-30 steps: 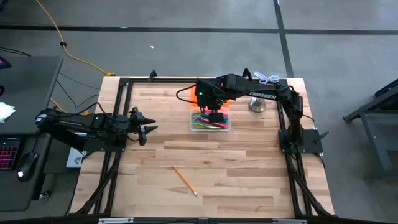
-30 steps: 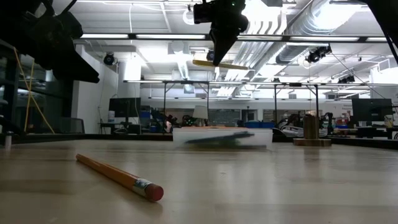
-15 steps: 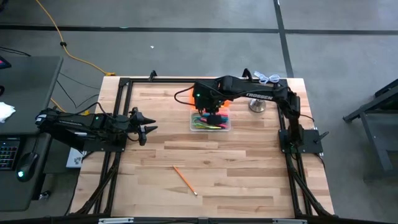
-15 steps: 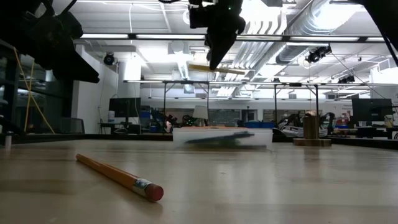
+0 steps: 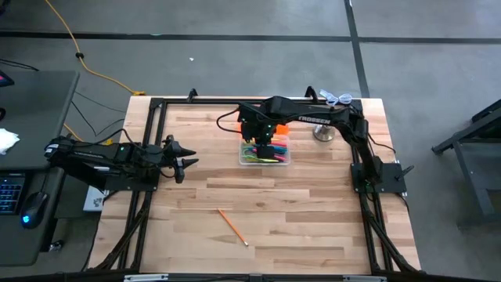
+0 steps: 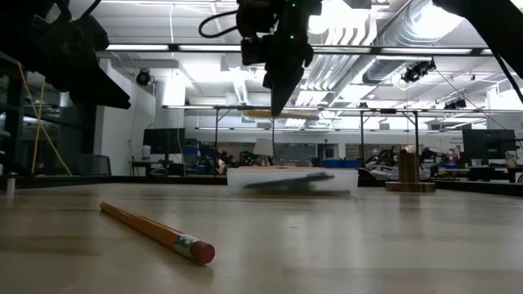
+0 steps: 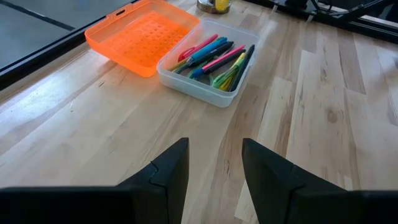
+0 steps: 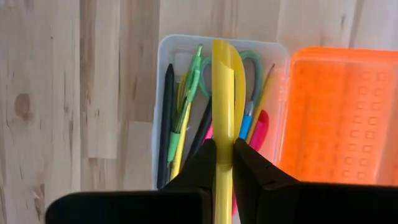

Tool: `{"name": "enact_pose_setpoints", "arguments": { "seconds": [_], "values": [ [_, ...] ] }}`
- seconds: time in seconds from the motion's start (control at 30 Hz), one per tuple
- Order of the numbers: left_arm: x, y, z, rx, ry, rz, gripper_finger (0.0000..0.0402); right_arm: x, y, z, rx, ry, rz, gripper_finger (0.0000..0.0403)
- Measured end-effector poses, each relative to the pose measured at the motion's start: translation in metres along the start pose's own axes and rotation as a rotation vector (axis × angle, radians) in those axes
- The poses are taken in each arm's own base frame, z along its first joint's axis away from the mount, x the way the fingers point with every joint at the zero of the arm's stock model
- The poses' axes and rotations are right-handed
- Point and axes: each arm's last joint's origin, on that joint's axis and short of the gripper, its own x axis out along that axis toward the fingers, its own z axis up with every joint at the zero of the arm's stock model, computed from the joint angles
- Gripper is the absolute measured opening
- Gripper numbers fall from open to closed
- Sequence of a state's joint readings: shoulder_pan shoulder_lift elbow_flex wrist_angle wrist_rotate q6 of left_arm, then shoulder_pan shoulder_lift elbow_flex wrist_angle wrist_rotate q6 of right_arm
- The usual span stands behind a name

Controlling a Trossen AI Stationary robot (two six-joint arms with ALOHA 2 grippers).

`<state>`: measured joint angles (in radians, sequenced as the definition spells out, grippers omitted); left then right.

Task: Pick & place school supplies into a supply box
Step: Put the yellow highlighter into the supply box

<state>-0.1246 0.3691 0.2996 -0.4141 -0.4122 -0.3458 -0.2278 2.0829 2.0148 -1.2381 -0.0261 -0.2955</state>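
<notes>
My right gripper (image 5: pixel 266 145) hangs over the clear supply box (image 5: pixel 264 154), shut on a long flat yellow supply (image 8: pixel 222 81) with a rounded end. In the box (image 8: pixel 163 56) lie several pens, pencils and green-handled scissors (image 8: pixel 252 62). The orange lid (image 8: pixel 336 112) lies flat against the box's far side. A wooden pencil (image 5: pixel 232 227) lies alone on the table nearer the front. My left gripper (image 5: pixel 186 163) waits open at the table's left, its fingers (image 7: pixel 168 171) above bare wood. My right gripper pinches the yellow supply's two flat sides (image 8: pixel 222 146) between its two fingers. The fingers come from above, pointing steeply down, and lie across it. The supply hangs about level (image 6: pixel 286 114), lifted clear above the box, its longer part sticking out past the fingers.
A small silver bell-shaped object (image 5: pixel 322 133) stands right of the box. Black frame rails (image 5: pixel 149 141) run along the table's left, right and far edges. Open wood lies around the lone pencil (image 6: pixel 155 231).
My right gripper has come down toward the supply box and a little toward the table's left, tipping steeper, still shut on the yellow supply. The supply has sunk with it, staying about level and clear of the box.
</notes>
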Motion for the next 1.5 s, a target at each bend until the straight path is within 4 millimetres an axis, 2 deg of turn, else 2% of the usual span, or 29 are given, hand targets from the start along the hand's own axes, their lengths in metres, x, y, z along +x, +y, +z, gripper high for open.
{"name": "enact_pose_setpoints", "arguments": {
  "seconds": [0.23, 0.6, 0.93, 1.3, 1.5],
  "values": [
    [0.000, 0.000, 0.000, 0.000, 0.000, 0.000, 0.0179, 0.018, -0.010, 0.000, 0.002, 0.025, 0.034, 0.0016],
    [0.000, 0.000, 0.000, 0.002, 0.004, 0.001, 0.0179, 0.031, -0.024, 0.000, 0.029, 0.008, 0.079, 0.0016],
    [0.000, 0.000, -0.001, 0.003, 0.006, 0.002, 0.0179, 0.074, -0.022, -0.018, 0.047, 0.087, 0.080, 0.0016],
    [0.000, 0.000, -0.001, 0.003, 0.006, 0.002, 0.0179, 0.101, -0.022, -0.026, 0.073, 0.047, 0.100, 0.0016],
    [0.000, 0.000, -0.001, 0.003, 0.006, 0.002, 0.0179, 0.109, -0.022, -0.030, 0.080, 0.037, 0.096, 0.0016]
  ]
}}
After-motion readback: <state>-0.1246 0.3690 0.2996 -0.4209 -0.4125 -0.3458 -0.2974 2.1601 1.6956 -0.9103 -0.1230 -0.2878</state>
